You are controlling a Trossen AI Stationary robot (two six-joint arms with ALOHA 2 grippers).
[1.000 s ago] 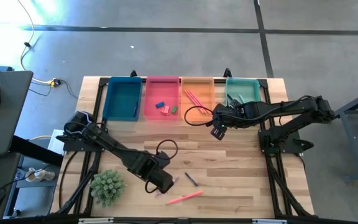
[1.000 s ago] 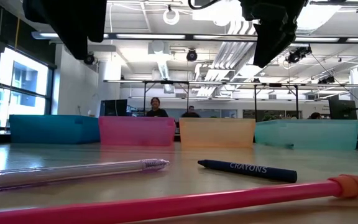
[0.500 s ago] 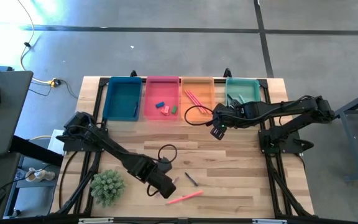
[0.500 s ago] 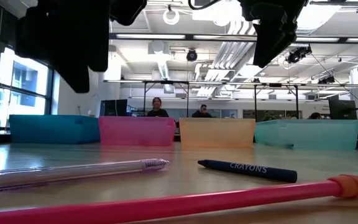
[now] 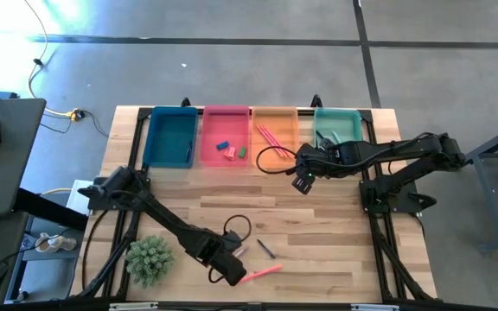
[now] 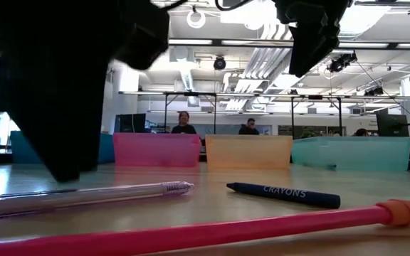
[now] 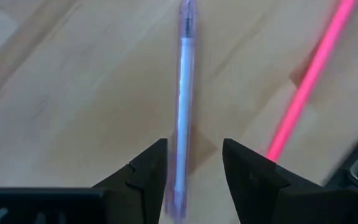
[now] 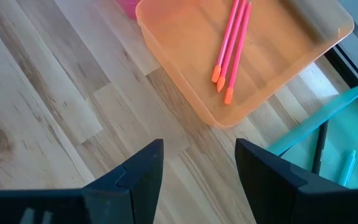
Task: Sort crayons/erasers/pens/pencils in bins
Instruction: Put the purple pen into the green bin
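Left gripper [image 7: 193, 168]: we see its fingers part open, one each side of the clear pen [image 7: 184, 99], likely to pinch it.
Right gripper [image 8: 197, 168]: part open, holding nothing, waits by the orange bin [image 8: 185, 74].
Erasers [image 5: 230, 150]: in the pink bin [image 5: 207, 138].
Writing: the blue crayon [image 6: 283, 194] says "CRAYONS".

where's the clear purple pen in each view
High: pen near the front edge, at the left gripper.
Low: lower left, lying across.
Left wrist: centre, running between the jaws.
Right wrist: not shown.
Shared landmark: pink pencil beside it.
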